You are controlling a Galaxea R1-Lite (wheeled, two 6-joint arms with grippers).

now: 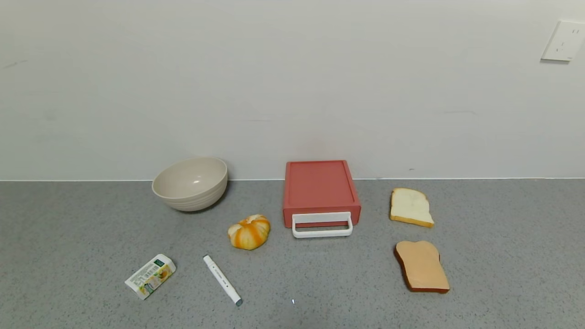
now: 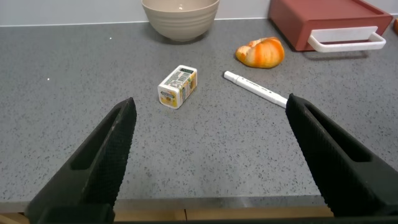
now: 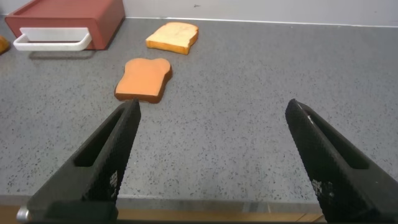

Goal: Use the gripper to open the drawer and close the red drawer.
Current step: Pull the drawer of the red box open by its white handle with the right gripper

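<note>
The salmon-red drawer box (image 1: 320,189) stands at the back middle of the grey counter against the wall, shut, with its white loop handle (image 1: 322,225) facing me. It also shows in the left wrist view (image 2: 323,15) and in the right wrist view (image 3: 68,15). Neither arm shows in the head view. My left gripper (image 2: 208,109) is open and empty above the counter's front edge, far from the drawer. My right gripper (image 3: 211,109) is open and empty above the front edge too, on the bread side.
A beige bowl (image 1: 190,183) stands at the back left. An orange pumpkin-shaped bun (image 1: 249,231), a white marker (image 1: 222,279) and a small carton (image 1: 150,276) lie left of the drawer. A white bread slice (image 1: 410,207) and a brown toast slice (image 1: 421,266) lie to its right.
</note>
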